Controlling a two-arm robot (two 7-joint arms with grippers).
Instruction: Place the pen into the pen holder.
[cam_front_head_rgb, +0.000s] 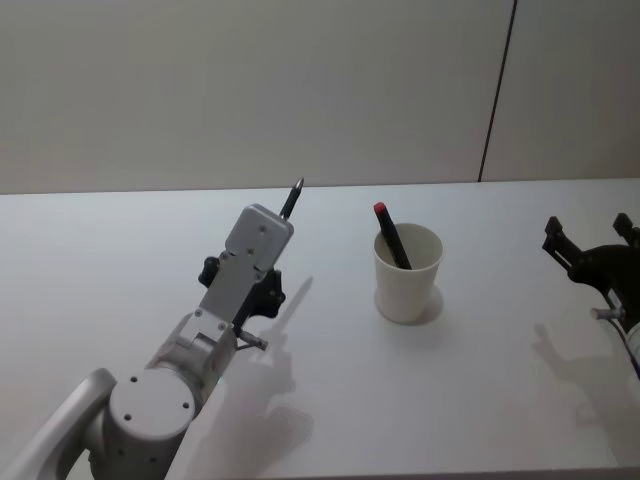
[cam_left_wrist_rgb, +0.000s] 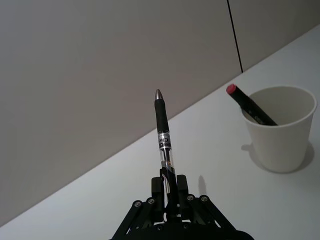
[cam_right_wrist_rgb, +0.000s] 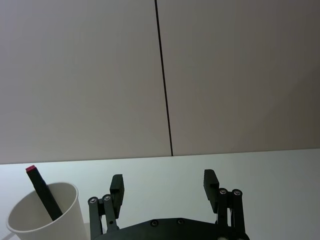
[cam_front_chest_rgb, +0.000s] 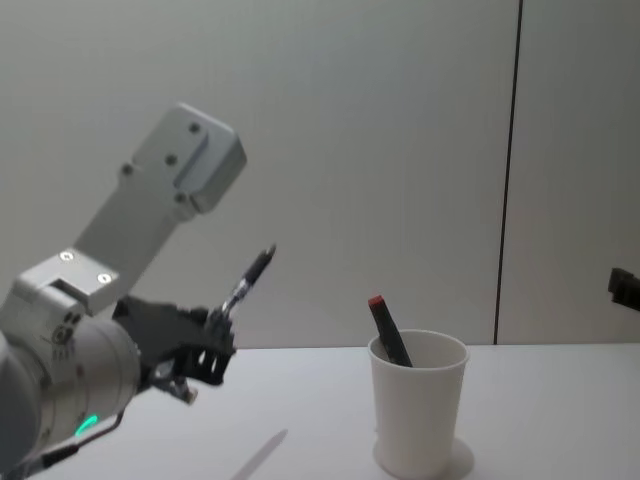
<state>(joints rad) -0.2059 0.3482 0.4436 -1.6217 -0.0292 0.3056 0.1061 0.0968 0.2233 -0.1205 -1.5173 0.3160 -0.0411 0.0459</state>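
Observation:
My left gripper (cam_left_wrist_rgb: 170, 184) is shut on the lower end of a black pen (cam_left_wrist_rgb: 163, 131) with a clear barrel, its silver tip pointing up and away. In the head view the pen (cam_front_head_rgb: 291, 203) sticks out past the left wrist, held in the air to the left of the pen holder (cam_front_head_rgb: 407, 286). The holder is a white paper cup (cam_front_chest_rgb: 416, 412) standing upright on the table, with a black red-capped marker (cam_front_chest_rgb: 387, 329) leaning inside it. My right gripper (cam_right_wrist_rgb: 163, 180) is open and holds nothing, off to the right of the cup (cam_right_wrist_rgb: 43, 216).
The white table (cam_front_head_rgb: 480, 400) runs back to a pale wall with a dark vertical seam (cam_front_head_rgb: 497, 90). The left arm's grey body (cam_front_head_rgb: 150, 410) takes up the near left corner. Bare tabletop lies around the cup.

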